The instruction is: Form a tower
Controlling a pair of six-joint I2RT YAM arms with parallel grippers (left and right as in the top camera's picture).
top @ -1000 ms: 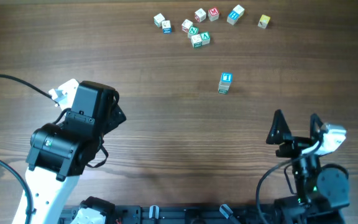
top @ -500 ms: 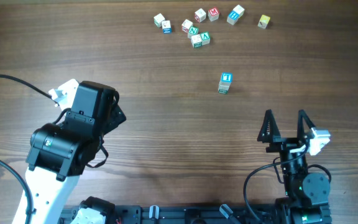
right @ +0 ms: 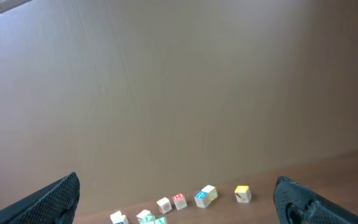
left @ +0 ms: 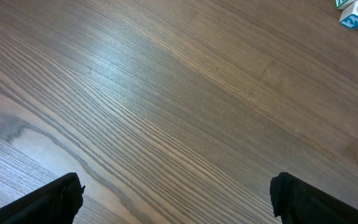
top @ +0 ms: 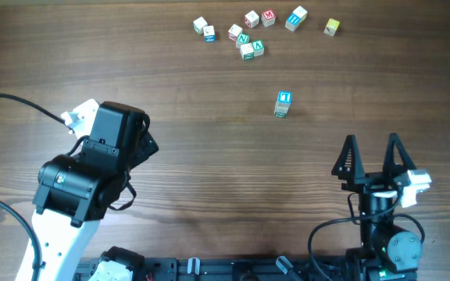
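Note:
The tower (top: 283,104) stands alone mid-table: a cube with a white letter on its blue top (top: 284,97) sits on a pale cube with green marks (top: 281,112). My right gripper (top: 372,154) is below and to the right of it, well apart, open and empty. In the right wrist view, the right gripper (right: 176,196) frames only distant loose cubes, and the tower does not show. My left gripper (left: 176,196) hangs open over bare wood. From overhead, the left arm's body (top: 92,168) at the lower left covers its fingers.
Several loose letter cubes (top: 244,35) lie scattered along the far edge, with a yellow one (top: 331,27) at the right end. They appear low in the right wrist view, yellow cube (right: 242,194) included. A black cable (top: 14,100) runs off to the left.
My right gripper swung left and then back right, ending squared up and pointing at the far edge. The left arm and the tower have not moved.

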